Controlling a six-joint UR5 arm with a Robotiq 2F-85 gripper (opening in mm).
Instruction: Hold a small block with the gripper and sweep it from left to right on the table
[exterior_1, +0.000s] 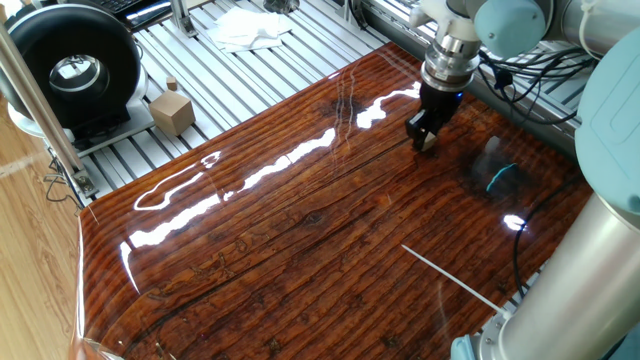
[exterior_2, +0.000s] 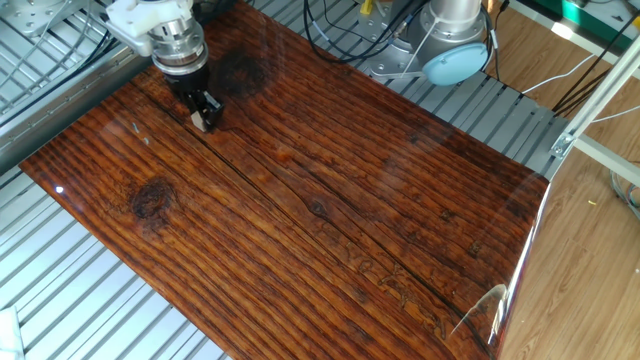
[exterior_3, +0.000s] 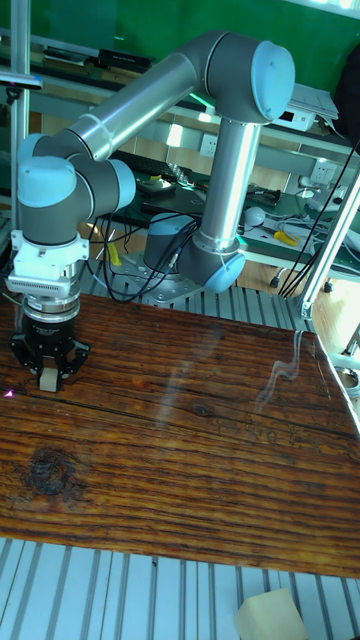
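Tall fixed view: the small block (exterior_3: 47, 381) is seen clamped between the fingertips of the gripper (exterior_3: 47, 378), its lower face at or just above the table (exterior_3: 200, 450); contact cannot be confirmed. The fingers (exterior_2: 211, 104) are closed on the small block at the board's far-left end. The grasp is judged complete and the sweep barely begun. A level drag rightward is called for, with the grip kept firm.

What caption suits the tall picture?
Robot arm's end effector pinches a small block on the glossy table.
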